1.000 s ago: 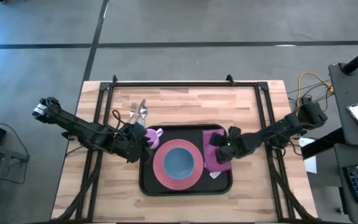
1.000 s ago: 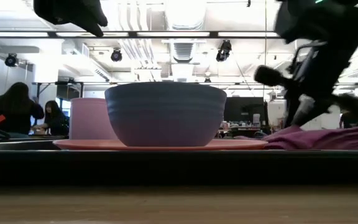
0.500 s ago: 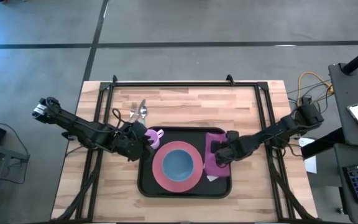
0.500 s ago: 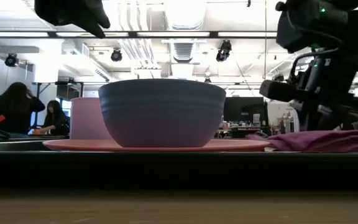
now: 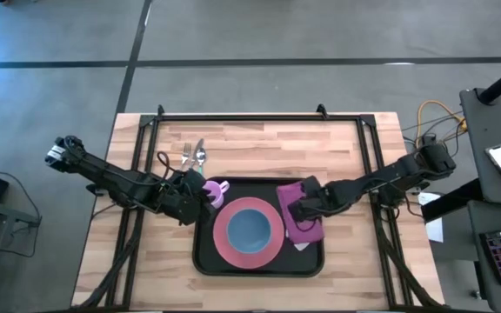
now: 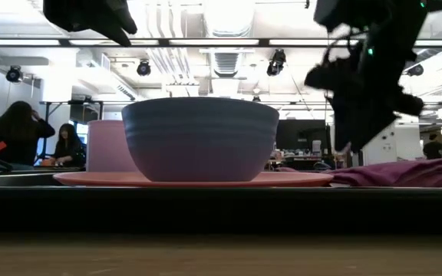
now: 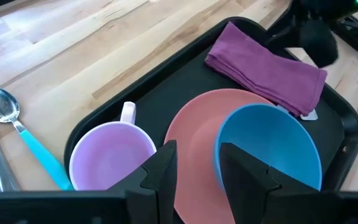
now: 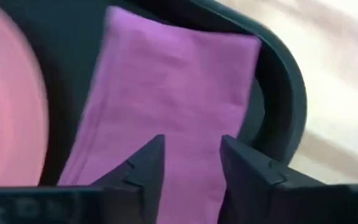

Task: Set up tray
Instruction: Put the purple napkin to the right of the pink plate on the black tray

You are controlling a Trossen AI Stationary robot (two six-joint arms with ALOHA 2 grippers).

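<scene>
High view: tray (image 5: 205,257) sits mid-table holding plate (image 5: 249,231), bowl (image 5: 250,228), cup (image 5: 213,190), napkin (image 5: 300,219). My right claw (image 5: 292,209) hangs over the napkin; left claw (image 5: 200,198) by the cup.
Low view: right claw (image 6: 342,146) is above the napkin.
Left wrist view: fingers (image 7: 160,171) narrowly parted, empty; spoon (image 7: 17,127) outside the tray.
Right wrist view: fingers (image 8: 146,162) parted, gripping nothing, napkin under them.

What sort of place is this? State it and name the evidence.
Probably a robotics lab or open workshop: exposed ceiling ducts and track lights, people at desks behind, and a wooden table bearing two robot arms and a black tray.
</scene>
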